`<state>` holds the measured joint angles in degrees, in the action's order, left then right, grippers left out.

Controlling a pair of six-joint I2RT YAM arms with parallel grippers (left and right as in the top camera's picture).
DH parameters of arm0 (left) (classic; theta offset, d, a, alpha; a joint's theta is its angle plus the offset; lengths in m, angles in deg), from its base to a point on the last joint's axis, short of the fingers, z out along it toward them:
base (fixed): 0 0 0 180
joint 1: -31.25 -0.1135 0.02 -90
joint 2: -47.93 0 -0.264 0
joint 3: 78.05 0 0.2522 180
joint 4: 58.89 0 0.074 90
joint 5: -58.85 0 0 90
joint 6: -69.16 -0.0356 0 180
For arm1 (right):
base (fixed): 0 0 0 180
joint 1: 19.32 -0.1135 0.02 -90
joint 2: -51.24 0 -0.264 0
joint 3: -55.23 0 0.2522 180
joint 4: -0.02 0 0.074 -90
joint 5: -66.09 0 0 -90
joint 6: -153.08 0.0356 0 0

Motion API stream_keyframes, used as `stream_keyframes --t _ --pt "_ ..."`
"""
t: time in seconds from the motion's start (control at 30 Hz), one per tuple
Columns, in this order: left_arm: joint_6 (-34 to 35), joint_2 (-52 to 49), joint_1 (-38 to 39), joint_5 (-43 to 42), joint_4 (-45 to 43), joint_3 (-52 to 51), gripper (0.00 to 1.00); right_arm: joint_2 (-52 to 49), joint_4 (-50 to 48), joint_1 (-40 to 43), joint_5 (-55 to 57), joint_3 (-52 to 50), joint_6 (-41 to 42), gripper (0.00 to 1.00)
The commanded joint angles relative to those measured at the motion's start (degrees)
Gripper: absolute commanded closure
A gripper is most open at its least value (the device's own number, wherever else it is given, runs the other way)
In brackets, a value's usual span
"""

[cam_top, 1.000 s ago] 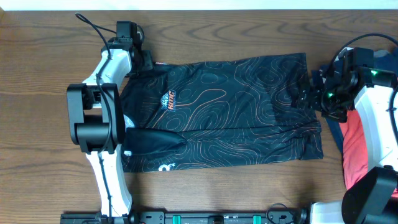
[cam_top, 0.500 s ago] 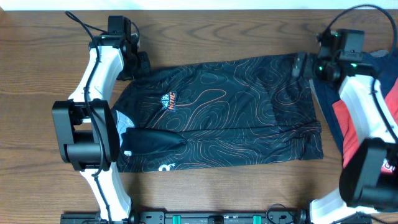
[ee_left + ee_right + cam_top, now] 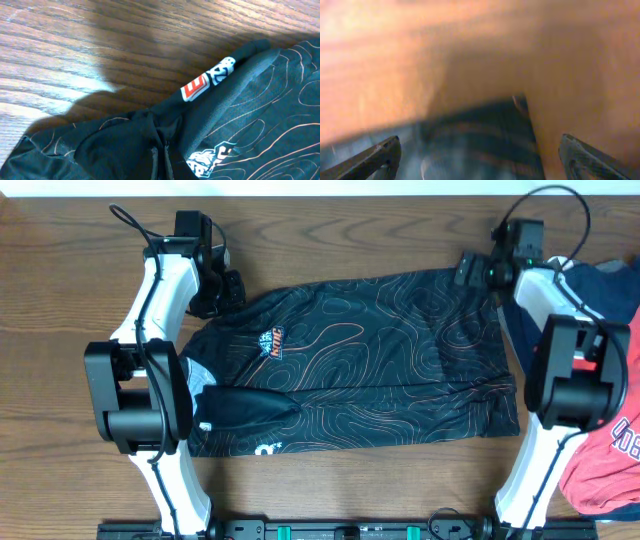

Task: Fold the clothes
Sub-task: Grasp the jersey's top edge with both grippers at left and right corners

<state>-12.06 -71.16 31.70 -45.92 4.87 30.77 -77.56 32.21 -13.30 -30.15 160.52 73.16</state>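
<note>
left gripper: sitting in the upper left of the overhead frame, jaws pressed fully together, its tip meeting the top left corner of the jersey; whether any cloth is being pinched cannot be told

right gripper: sitting in the upper right of the overhead frame, jaws standing wide and holding nothing; its two fingertips are showing at the lower left and lower right corners of the right wrist view, with a blurred dark corner of cloth lying between and beyond them

jersey: black with fine orange contour lines, lying spread across the middle of the table, long side running left to right, with a plain black flap folded over at the lower left; an orange and white crest is showing left of centre; in the left wrist view a red and white logo patch is sitting on the bunched edge near the frame's centre

red and navy garment: lying at the right edge of the overhead frame, partly under the right arm, apart from the jersey
</note>
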Motion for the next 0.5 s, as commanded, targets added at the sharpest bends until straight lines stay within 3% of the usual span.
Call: stream_keyframes --t 0.0,0.13,0.3,0.43,0.47 --pt "0.1 -0.1 -0.1 -0.4 0.5 -0.2 0.94 -4.3 0.9 -1.4 1.9 4.2 1.0 0.01" --pt "0.1 -0.1 -0.2 -0.4 0.5 -0.2 0.94 -6.4 1.2 -2.2 2.0 5.3 1.3 0.04" --pt "0.1 -0.1 -0.2 -0.4 0.5 -0.2 0.94 -7.6 3.6 -2.6 5.2 5.3 1.2 0.24" --pt "0.1 -0.1 -0.1 -0.4 0.6 -0.2 0.94 -7.6 4.6 -2.6 8.4 5.3 2.3 0.58" --pt "0.1 -0.1 -0.1 -0.4 0.6 -0.2 0.94 -7.6 4.8 -2.6 9.3 5.3 3.1 0.71"
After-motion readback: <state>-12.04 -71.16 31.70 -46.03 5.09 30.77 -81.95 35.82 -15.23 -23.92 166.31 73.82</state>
